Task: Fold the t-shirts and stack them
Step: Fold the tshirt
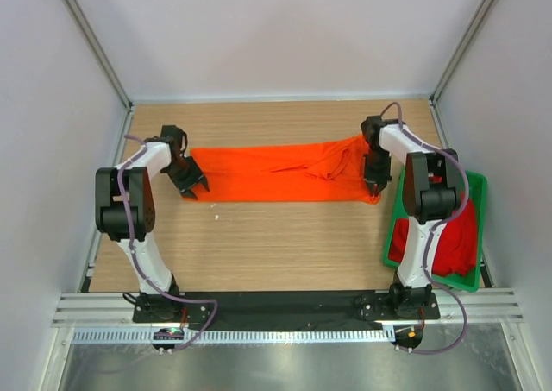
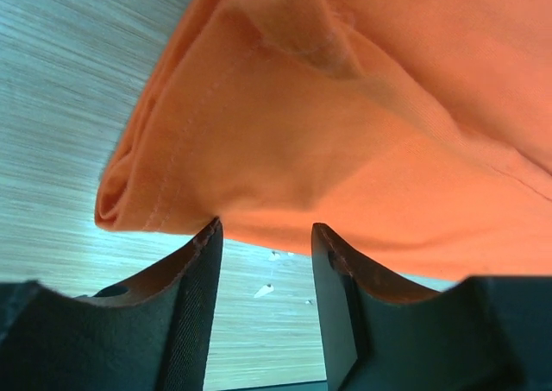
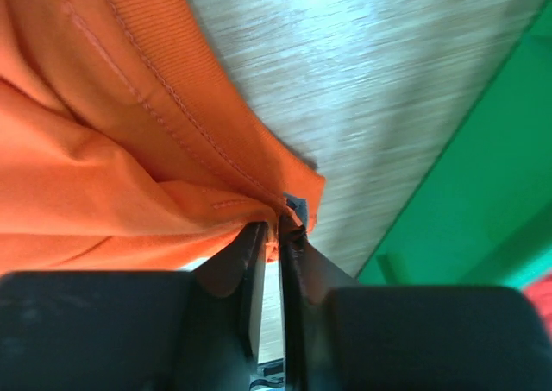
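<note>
The large bright-orange cotton t-shirt (image 1: 276, 173) lies banded across the wooden table (image 1: 259, 244). I judge it light and limp, best held at doubled hems. My right gripper (image 3: 278, 227) pinches its corner hem; my left gripper (image 2: 263, 236) gapes empty at the folded edge.

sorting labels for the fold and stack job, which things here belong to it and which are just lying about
Part of the job:
orange t-shirt, stretched across the table; right pincer shut on one end, left pincer open at the other
red t-shirt, bunched in the green tray

Just lying about:
green tray, only a holder
small white scraps on the table
</note>
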### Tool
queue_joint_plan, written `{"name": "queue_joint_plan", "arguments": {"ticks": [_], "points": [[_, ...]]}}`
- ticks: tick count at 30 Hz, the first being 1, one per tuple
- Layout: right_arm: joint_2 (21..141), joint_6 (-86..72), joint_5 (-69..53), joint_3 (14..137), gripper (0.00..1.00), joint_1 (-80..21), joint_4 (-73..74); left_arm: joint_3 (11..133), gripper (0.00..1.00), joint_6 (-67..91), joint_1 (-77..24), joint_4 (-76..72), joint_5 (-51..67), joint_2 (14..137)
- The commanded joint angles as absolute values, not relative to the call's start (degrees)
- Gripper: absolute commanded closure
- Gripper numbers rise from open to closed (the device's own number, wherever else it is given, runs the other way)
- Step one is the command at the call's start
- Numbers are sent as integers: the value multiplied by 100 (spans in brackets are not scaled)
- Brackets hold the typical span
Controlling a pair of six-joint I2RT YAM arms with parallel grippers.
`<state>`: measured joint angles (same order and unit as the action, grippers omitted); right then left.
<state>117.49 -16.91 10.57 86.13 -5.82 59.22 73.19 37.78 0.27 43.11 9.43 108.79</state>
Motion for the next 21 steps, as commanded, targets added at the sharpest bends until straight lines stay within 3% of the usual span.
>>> {"name": "queue_joint_plan", "arguments": {"ticks": [1, 7, 11, 16, 21], "points": [[11189, -1758, 1414, 8901, 78, -571, 5941, 7567, 52, 3604, 53, 4368, 1168, 10310], [11145, -1837, 977, 9956, 65, -580, 6179, 7638, 49, 3612, 44, 4474, 1555, 9836], [11144, -2205, -741, 10081, 60, -580, 5819, 7323, 47, 3630, 1, 4298, 1889, 9396], [11092, -3178, -2142, 9468, 52, -633, 4862, 7014, 46, 3534, -298, 4149, 2223, 8800], [10802, -4155, -2558, 8388, 47, -905, 3395, 6523, 44, 3253, -343, 3947, 2977, 8368]]}}
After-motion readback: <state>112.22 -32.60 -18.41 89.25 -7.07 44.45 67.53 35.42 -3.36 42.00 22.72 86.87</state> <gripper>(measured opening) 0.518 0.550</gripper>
